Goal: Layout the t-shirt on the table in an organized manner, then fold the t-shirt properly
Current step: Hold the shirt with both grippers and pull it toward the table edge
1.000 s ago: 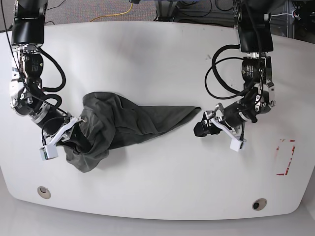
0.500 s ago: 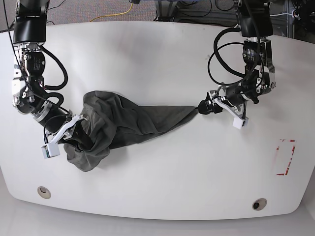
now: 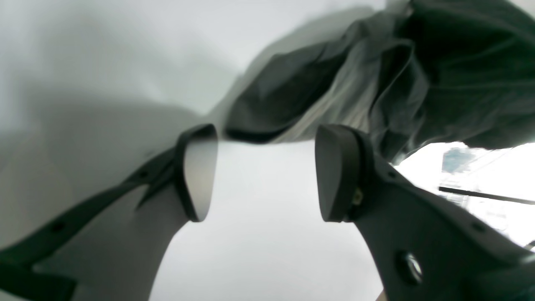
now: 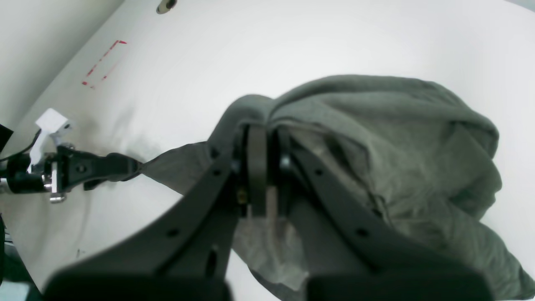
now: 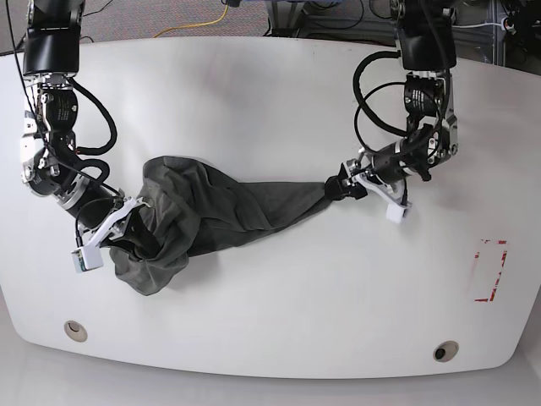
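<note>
Charcoal t-shirt lies bunched left of centre on the white table. Right end effector pinches its folds; left end effector, fingers spread, reaches its right tip.

Bare table across the whole 12 o'clock half and along the 6 o'clock strip, open to pass. Blocked mid-table from 9 toward 3 by the bunched t-shirt, with the right gripper buried in its 9 o'clock lump and the left gripper at its 3 o'clock tip. Red tape rectangle at 4 o'clock and grommet holes at 5 and 7, flat, no hindrance.
</note>
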Action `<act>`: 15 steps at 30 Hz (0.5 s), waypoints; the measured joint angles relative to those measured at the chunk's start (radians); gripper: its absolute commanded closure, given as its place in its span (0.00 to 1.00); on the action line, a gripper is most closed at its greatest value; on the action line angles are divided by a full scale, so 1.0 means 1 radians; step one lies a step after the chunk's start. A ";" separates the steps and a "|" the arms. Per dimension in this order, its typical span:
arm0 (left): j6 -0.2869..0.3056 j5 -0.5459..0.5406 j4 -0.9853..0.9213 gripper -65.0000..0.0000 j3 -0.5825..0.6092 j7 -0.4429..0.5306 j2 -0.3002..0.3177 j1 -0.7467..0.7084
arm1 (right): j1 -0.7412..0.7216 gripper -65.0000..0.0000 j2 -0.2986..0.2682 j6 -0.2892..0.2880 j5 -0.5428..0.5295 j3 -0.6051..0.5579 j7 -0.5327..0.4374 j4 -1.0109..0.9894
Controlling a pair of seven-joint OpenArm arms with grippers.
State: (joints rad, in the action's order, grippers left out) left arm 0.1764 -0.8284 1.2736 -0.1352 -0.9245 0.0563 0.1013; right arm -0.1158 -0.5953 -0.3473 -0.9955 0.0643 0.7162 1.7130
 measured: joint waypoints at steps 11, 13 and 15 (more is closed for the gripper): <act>-0.011 -0.014 -0.101 0.46 0.041 0.101 -0.021 0.060 | 0.000 1.00 0.000 0.002 0.000 0.000 0.000 0.000; -0.011 -0.014 -0.131 0.46 0.078 0.123 -0.021 0.081 | 0.000 1.00 0.000 0.004 0.000 0.000 0.000 0.000; -0.011 -0.015 -0.158 0.46 0.108 0.137 -0.023 0.100 | 0.000 1.00 0.000 0.003 0.000 0.000 0.000 0.000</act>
State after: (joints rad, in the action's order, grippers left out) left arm 0.1654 -0.8433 1.1160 -0.0277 -0.7879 0.0338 0.2008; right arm -0.1162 -0.5949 -0.3439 -0.9958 0.0643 0.7162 1.7126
